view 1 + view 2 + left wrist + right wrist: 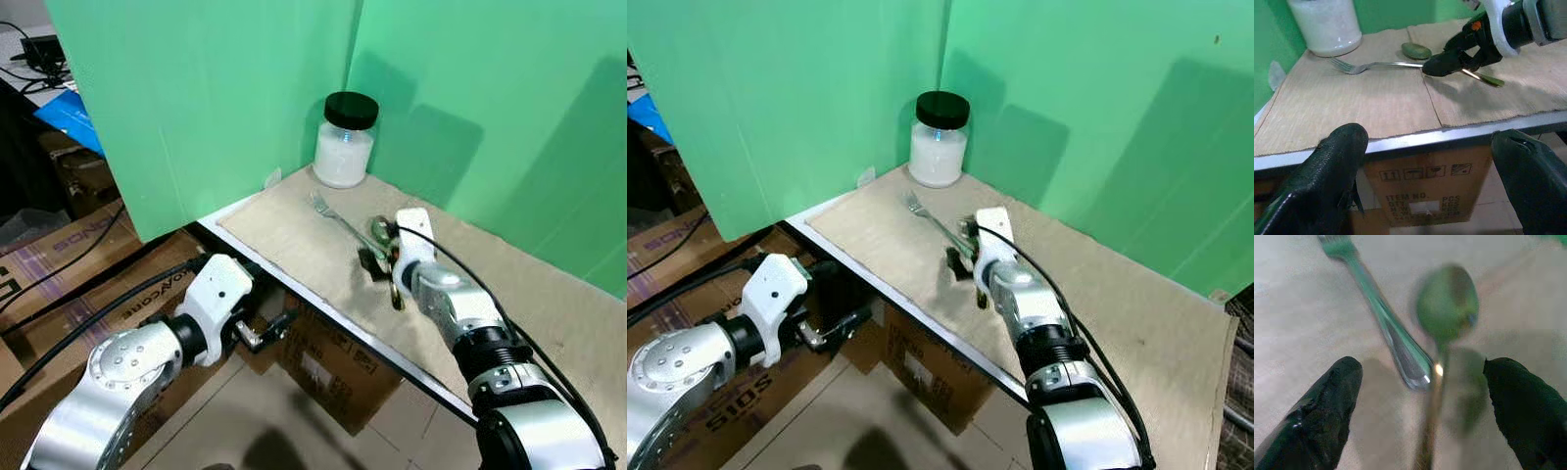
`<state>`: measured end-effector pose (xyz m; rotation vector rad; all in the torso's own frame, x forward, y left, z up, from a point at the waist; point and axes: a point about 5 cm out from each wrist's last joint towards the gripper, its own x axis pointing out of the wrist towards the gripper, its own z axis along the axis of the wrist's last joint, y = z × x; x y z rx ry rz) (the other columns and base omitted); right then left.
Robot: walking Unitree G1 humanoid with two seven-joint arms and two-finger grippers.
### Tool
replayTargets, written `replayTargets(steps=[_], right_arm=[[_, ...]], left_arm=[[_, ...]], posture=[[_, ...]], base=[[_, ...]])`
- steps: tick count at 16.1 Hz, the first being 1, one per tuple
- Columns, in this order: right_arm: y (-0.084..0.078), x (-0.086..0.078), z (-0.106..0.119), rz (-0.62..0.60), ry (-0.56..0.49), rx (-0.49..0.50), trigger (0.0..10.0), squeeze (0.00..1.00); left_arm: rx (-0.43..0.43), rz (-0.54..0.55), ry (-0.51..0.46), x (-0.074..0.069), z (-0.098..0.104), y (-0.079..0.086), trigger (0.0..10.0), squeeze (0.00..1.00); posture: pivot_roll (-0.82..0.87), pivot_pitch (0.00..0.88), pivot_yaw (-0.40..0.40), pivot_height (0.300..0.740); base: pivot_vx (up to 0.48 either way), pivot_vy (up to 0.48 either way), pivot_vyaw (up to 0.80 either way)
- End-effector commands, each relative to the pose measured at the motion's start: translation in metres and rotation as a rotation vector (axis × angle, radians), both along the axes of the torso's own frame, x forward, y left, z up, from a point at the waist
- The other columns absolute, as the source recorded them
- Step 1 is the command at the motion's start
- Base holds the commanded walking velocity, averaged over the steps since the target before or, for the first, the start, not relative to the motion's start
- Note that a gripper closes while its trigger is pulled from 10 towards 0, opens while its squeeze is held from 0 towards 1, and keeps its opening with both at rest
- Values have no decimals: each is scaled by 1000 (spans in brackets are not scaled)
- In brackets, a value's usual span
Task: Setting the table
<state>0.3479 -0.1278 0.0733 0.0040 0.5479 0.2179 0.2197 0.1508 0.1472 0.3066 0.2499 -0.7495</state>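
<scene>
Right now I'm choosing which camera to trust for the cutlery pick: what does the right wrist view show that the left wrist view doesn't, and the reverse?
Right wrist view alone: the spoon's bowl close up, and the fork's handle end lying between the open fingers.

Left wrist view alone: the white jar, the table edge, a cardboard box underneath, and the right end effector from outside.

Both: the fork, the spoon and the beige mat.

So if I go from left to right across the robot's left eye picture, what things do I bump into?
Cardboard boxes → left end effector → fork → right end effector. The jar sits above the fork, so I left it out.
</scene>
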Motion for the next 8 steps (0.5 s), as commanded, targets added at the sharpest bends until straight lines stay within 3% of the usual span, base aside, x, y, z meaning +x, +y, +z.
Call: replayTargets(steps=[1,2,8], right_arm=[[-8,5,4,-38,-15,24,471,0],[-10,5,2,-53,-6,30,0,0],[-13,5,-6,-65,32,33,0,0]], left_arm=[[-7,-17,2,-2,2,-2,10000,0],[-9,-18,1,-1,2,-2,10000,0],[-9,-25,8,-4,2,-2,10000,0]], posture=[[99,0,-114,740],[98,0,-113,740],[105,0,-119,740]], base=[[0,0,0],[0,0,0],[0,0,0]])
